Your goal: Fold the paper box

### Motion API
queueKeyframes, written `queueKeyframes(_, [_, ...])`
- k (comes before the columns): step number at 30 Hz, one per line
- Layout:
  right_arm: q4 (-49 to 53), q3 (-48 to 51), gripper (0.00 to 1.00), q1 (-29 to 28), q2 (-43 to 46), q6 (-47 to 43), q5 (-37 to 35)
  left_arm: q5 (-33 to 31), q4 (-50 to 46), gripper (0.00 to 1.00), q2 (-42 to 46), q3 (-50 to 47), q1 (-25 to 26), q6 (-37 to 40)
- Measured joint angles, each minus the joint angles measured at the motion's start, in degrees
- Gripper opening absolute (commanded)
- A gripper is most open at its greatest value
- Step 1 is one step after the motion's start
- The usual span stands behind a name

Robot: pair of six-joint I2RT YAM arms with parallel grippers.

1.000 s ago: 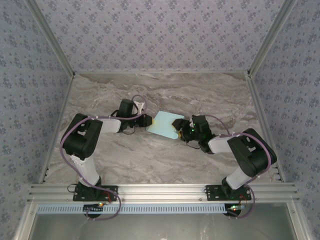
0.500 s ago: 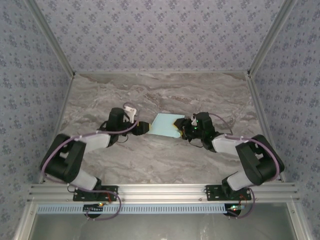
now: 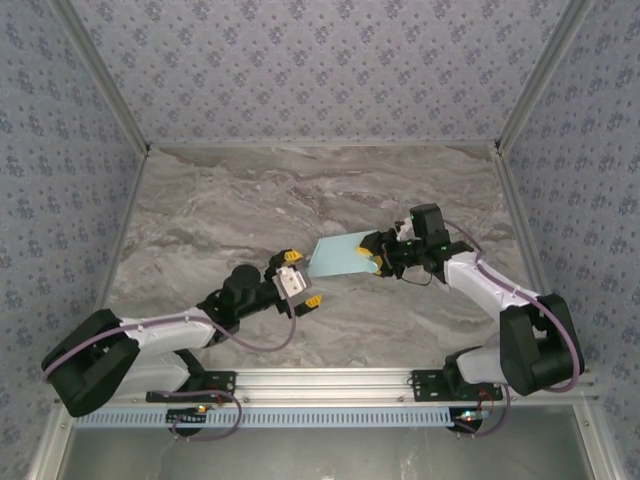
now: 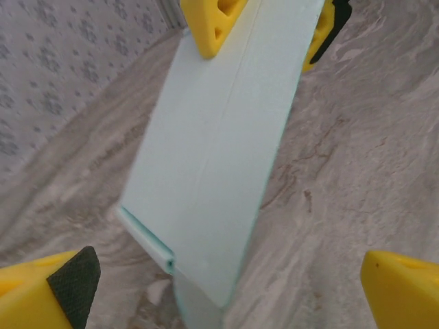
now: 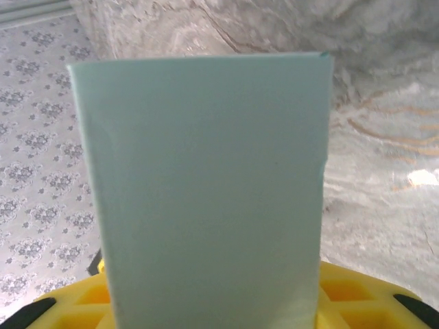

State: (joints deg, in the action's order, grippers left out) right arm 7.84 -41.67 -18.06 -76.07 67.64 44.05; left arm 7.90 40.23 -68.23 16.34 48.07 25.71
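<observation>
- The paper box (image 3: 340, 257) is pale mint card, folded into a flat, smooth rectangular sleeve with one crease along its length.
- It sits near the tabletop's (image 3: 250, 200) centre, its 3 o'clock end clamped by the right gripper (image 3: 378, 256), its free end pointing to 8 o'clock.

No text, label, brand, number or sign can be read anywhere in these views.
</observation>
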Motion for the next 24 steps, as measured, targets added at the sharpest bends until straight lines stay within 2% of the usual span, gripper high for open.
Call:
queueKeyframes(4, [3.1,-0.1,0.43,-0.1,0.0,0.5,1.9,-3.3,0.2,0.97,-1.3,0.0,1.8,11.5])
queueKeyframes(8, [4.1,-0.1,0.43,-0.1,0.0,2.0,2.3,-3.1,-0.1,0.89,-3.8,0.3,1.9,18.6])
queueKeyframes(13, [1.4,0.6,0.42,-0.8,0.9,6.8,2.2,-2.8,0.5,0.83,-6.6,1.8,1.9,20.6])
queueKeyframes(20, [-2.5,1.8,0.41,-3.1,1.5,12.8,0.8,-5.4,5.4,0.63,-12.0,3.1,1.9,21.1])
queueKeyframes(24, [-4.2,1.8,0.42,-3.7,1.6,14.5,0.7,-7.2,4.3,0.59,-12.5,5.8,1.9,20.9])
